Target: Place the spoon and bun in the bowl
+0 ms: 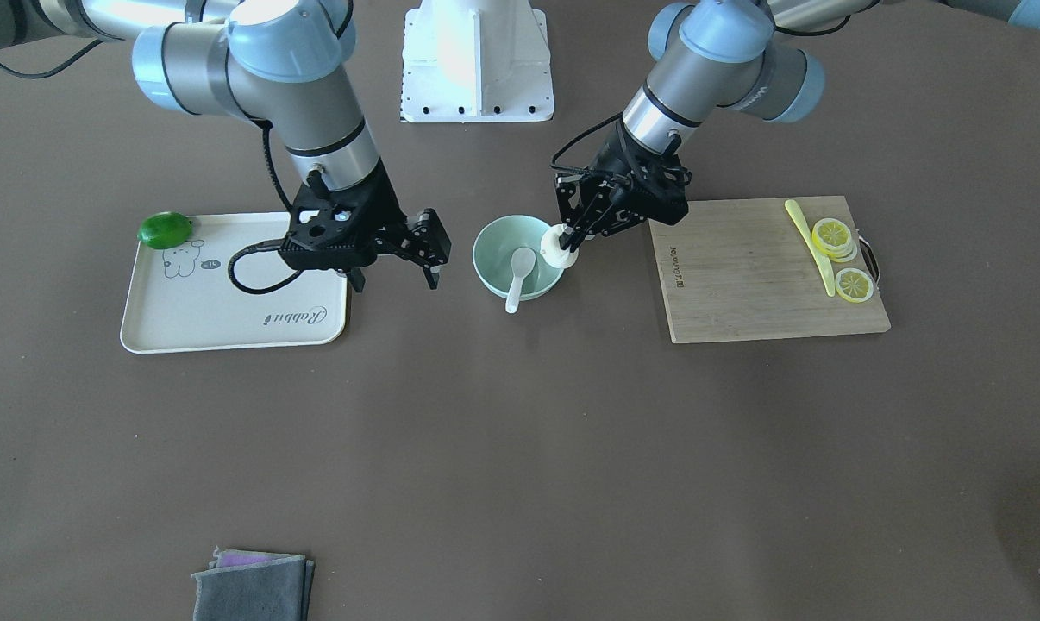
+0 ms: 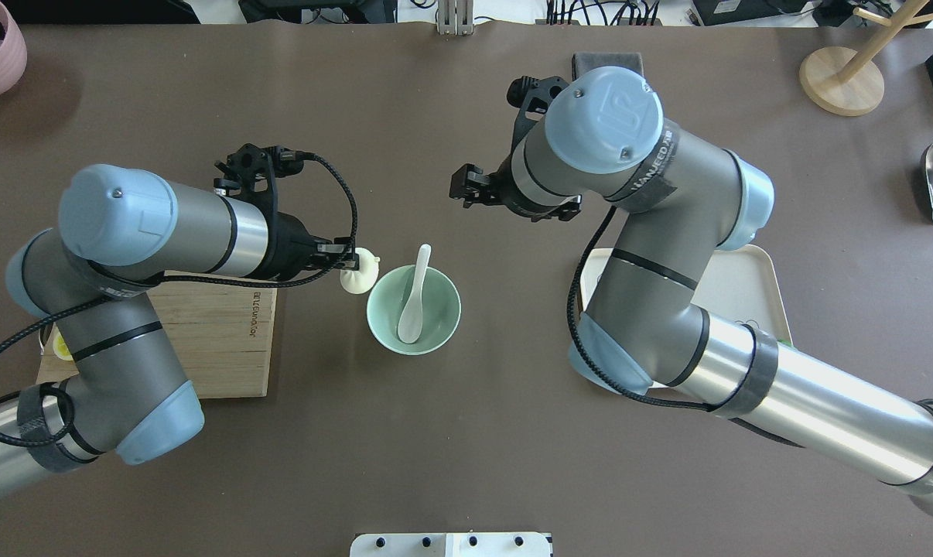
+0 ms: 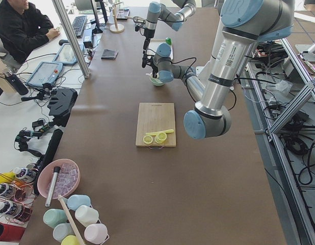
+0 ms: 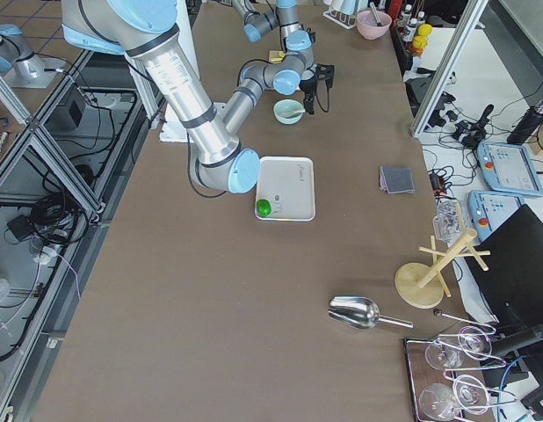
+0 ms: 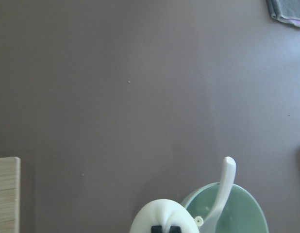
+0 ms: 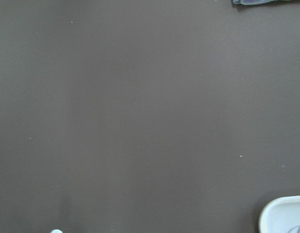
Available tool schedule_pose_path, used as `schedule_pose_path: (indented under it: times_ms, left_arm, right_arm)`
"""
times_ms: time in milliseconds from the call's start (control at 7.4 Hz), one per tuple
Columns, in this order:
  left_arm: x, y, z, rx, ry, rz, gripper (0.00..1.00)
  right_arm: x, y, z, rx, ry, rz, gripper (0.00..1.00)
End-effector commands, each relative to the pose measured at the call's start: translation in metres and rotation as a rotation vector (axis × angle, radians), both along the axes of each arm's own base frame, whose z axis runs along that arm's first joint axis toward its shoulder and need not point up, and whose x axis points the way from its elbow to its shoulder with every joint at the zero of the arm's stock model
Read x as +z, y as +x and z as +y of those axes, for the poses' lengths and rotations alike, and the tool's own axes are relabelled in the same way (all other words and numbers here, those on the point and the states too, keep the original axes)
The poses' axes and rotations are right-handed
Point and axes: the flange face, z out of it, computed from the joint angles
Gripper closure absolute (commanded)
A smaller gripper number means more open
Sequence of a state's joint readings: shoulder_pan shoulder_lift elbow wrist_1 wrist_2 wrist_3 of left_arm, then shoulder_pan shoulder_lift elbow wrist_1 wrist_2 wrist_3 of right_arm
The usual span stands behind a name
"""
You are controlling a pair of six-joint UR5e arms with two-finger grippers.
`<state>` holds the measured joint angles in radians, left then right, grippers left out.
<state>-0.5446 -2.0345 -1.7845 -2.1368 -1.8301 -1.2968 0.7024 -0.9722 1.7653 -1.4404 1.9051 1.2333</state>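
Observation:
The pale mint-green bowl [image 1: 491, 252] stands mid-table between my arms. The white spoon [image 1: 520, 272] lies in it, scoop down inside and handle over the rim. My left gripper [image 1: 566, 241] is shut on the white pleated bun [image 1: 556, 252] and holds it at the bowl's rim, on the cutting-board side. The overhead view shows the bun [image 2: 360, 275] just beside the bowl [image 2: 381, 329] and spoon [image 2: 414, 302]. The left wrist view shows the bun [image 5: 159, 216], bowl [image 5: 244, 213] and spoon [image 5: 224, 187]. My right gripper [image 1: 397, 281] is open and empty beside the bowl, near the tray.
A wooden cutting board [image 1: 744, 276] with lemon slices [image 1: 833, 237] and a yellow-green knife [image 1: 809, 237] lies on my left side. A cream tray [image 1: 227, 319] with a green lime [image 1: 165, 230] lies on my right. A folded grey cloth [image 1: 253, 586] lies at the far edge.

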Motion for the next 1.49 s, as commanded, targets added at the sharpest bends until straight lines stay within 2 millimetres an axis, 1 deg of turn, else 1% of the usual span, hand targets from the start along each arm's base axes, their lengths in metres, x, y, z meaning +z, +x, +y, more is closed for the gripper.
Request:
schedule_pose_path:
  times_ms: [0,135,270,405,541,676,811,946,1081,1216,1351]
  left_arm:
    - [-0.011,0.041,0.02,-0.01,-0.019,0.003,0.94]
    - [-0.01,0.04,0.021,-0.011,-0.018,0.003,0.03]
    - [-0.01,0.037,0.021,-0.014,-0.016,0.006,0.02]
    - [-0.011,0.033,0.021,-0.013,-0.005,0.007,0.02]
    - [-0.013,0.021,0.022,-0.021,0.004,0.017,0.02]
    - [-0.007,-0.015,0.004,-0.064,0.031,0.01,0.02]
    - [0.006,-0.04,-0.014,-0.071,0.116,-0.042,0.02]
    - [0.025,-0.062,-0.038,-0.051,0.249,-0.164,0.02]
    - [0.035,-0.078,-0.054,-0.03,0.332,-0.274,0.02]
    - [0.051,-0.103,-0.074,-0.051,0.33,-0.325,0.02]
    - [0.074,-0.138,-0.091,-0.072,0.353,-0.382,0.02]
  right_arm:
    - [0.048,0.051,-0.009,-0.039,0.01,0.041,0.0]
    - [0.054,0.067,-0.013,-0.036,-0.009,0.033,0.0]
    - [0.058,0.079,-0.019,-0.035,-0.027,0.024,0.0]
    - [0.066,0.1,-0.024,-0.025,-0.023,0.027,0.0]
    - [0.094,0.127,-0.017,-0.055,0.002,0.06,0.0]
    - [0.126,0.165,-0.021,-0.109,0.033,0.097,0.0]
    - [0.158,0.212,-0.028,-0.162,0.061,0.122,0.0]
    - [0.187,0.252,-0.029,-0.22,0.105,0.139,0.0]
    - [0.217,0.291,-0.025,-0.283,0.164,0.168,0.0]
    - [0.247,0.331,-0.019,-0.362,0.264,0.214,0.0]
    - [0.27,0.363,-0.014,-0.435,0.373,0.292,0.0]
